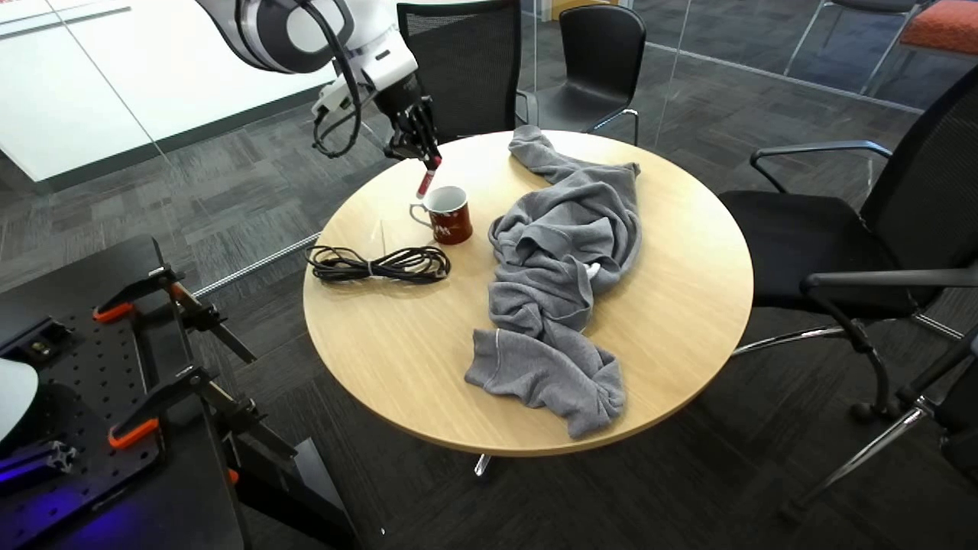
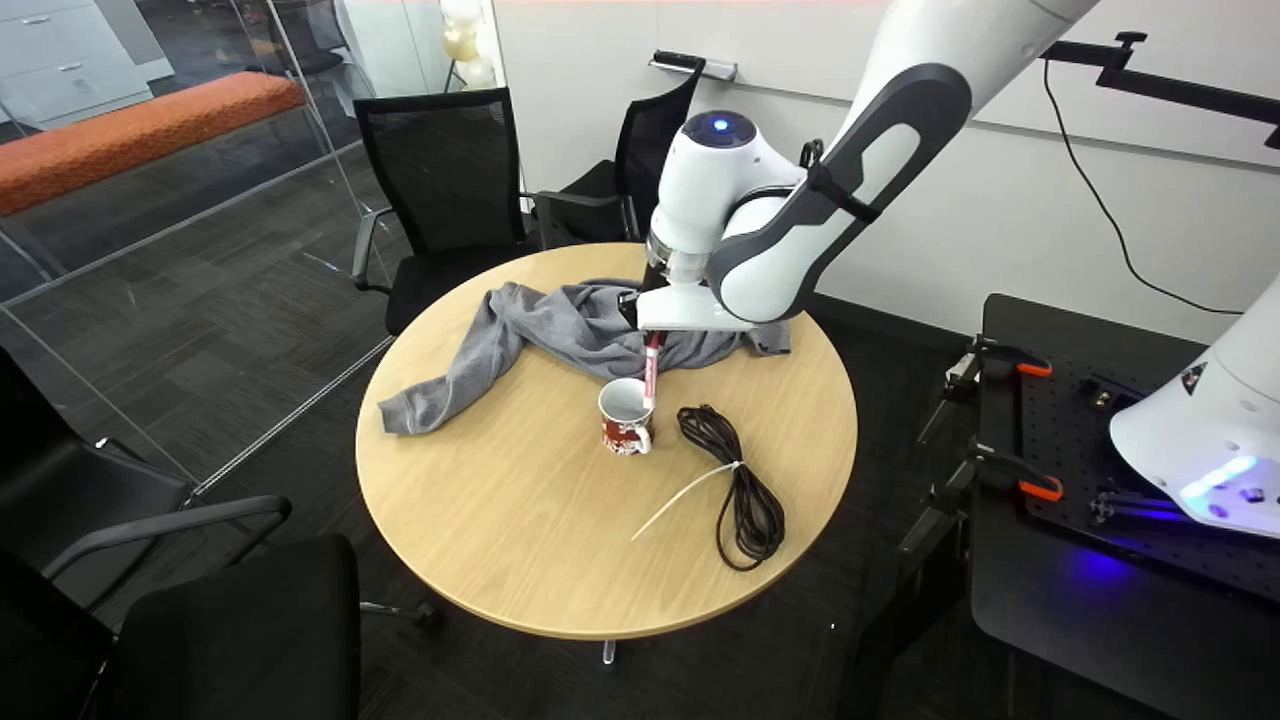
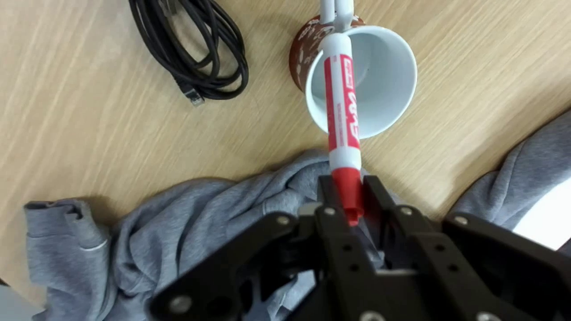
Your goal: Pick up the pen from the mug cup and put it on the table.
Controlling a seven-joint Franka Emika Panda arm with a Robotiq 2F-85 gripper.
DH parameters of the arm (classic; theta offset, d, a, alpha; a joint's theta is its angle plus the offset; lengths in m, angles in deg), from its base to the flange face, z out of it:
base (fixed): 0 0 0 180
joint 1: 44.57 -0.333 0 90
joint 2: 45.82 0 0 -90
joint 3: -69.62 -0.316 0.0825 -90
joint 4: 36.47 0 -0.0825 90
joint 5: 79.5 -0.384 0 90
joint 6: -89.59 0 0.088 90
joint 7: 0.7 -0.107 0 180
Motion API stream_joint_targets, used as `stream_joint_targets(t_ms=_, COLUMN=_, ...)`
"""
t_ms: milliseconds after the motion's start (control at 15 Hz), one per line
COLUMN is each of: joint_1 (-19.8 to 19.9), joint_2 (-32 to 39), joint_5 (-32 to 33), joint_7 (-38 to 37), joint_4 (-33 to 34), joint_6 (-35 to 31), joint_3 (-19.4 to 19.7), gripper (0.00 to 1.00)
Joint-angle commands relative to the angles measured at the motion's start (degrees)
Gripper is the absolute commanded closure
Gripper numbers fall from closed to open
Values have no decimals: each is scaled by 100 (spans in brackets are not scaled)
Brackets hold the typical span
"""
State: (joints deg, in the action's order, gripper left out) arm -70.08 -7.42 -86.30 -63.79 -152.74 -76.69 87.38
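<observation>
Pen (image 1: 426, 182), held aloft near mug cup (image 1: 452, 225).
In an exterior view, left to right: black cable (image 1: 386, 266), coiled and tied, presumably for tidiness; pen, tilted, over the mug cup's handle side; gripper (image 1: 434, 159), closed on the pen's red end, likely leaving the barrel free for laying down; mug cup, upright; grey cloth (image 1: 565, 229), crumpled, purpose unclear. Table (image 1: 405, 336): round, light wood, awaiting pen. Room: black bench (image 1: 195, 489), dark carpet (image 1: 626, 496), black chairs (image 1: 602, 61).

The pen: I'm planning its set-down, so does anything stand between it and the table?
Yes: the mug cup appears to stand under the free end of the pen, held by the gripper. Lowering straight toward the table might hit it; shifting aside first looks safer.
</observation>
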Motion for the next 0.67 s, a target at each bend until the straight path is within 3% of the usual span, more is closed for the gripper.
stream_joint_targets(t_ms=0, joint_1=-56, joint_2=-740, joint_5=63, joint_7=-343, joint_4=-785, joint_6=-123, joint_3=82, gripper=95)
stream_joint_targets(t_ms=200, joint_1=-46, joint_2=-1004, joint_5=293, joint_7=-408, joint_4=-1030, joint_6=9, joint_3=203, gripper=95)
stream_joint_targets(t_ms=600, joint_1=139, joint_2=-1186, joint_5=1399, joint_7=108, joint_4=-1062, joint_6=653, joint_3=391, gripper=95)
